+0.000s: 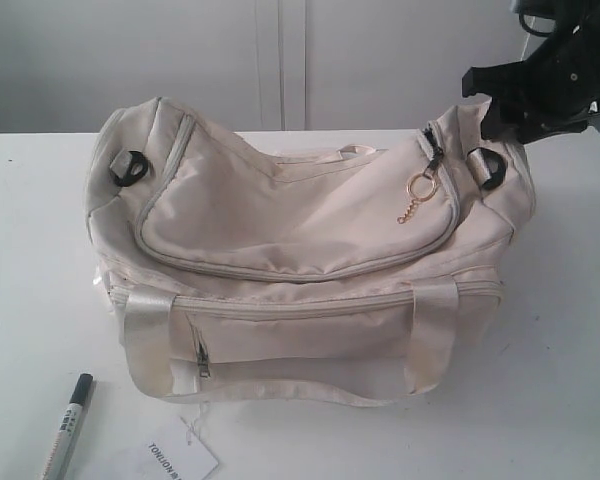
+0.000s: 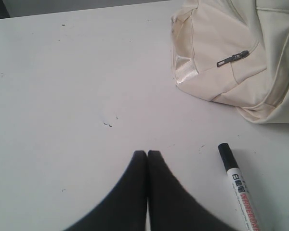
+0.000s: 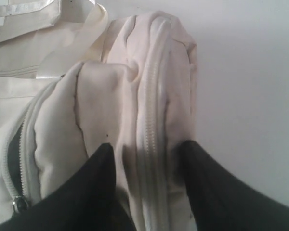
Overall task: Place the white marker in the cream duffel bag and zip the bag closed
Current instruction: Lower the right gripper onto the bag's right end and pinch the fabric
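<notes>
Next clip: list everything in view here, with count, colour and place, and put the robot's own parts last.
cream duffel bag: one, cream, middle of the table
gold ring pull: one, gold, hanging on the bag's top near its right end
white marker: one, white barrel with dark cap, lying on the table outside the bag
paper tag: one, white, on the table beside the marker
table: one, white
left gripper: one, black, shut, empty, near the marker
right gripper: one, black, jaws apart astride the bag's end fold
</notes>
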